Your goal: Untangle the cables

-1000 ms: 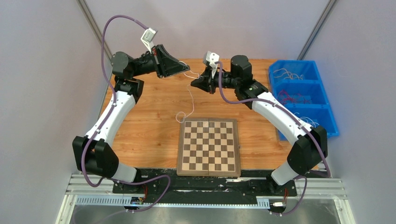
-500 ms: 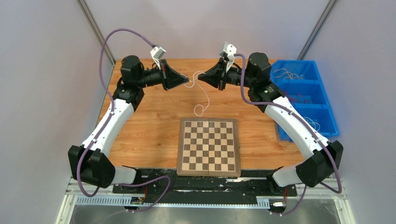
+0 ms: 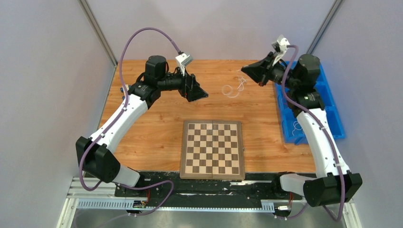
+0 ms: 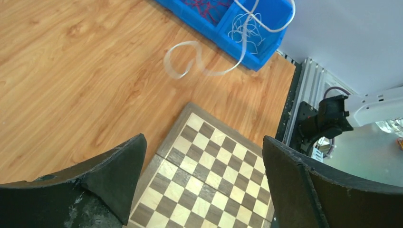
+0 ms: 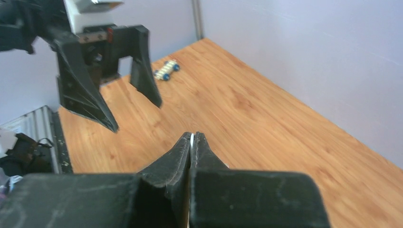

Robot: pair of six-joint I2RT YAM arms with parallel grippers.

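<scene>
A thin white cable [image 3: 232, 88] hangs in loose loops from my right gripper [image 3: 244, 70], which is shut on its upper end above the back right of the table. In the right wrist view a white sliver shows between the closed tips of that right gripper [image 5: 191, 137]. My left gripper [image 3: 200, 94] hovers behind the chessboard, open and empty, well left of the cable. From the left wrist view the white cable [image 4: 183, 59] curls over the wood, far beyond the left gripper [image 4: 204, 147]. More white cables [image 4: 247, 31] and red cables [image 4: 202, 5] lie in the bin.
A blue compartment bin [image 3: 334, 120] stands along the right edge, partly under the right arm. The chessboard [image 3: 213, 148] lies at the front centre. A small blue-and-white object [image 5: 166, 70] rests on the wood near the left arm.
My left gripper opened and let go of the white cable. The right arm swung right toward the bin, carrying the cable with it; the left gripper dropped lower over the table.
</scene>
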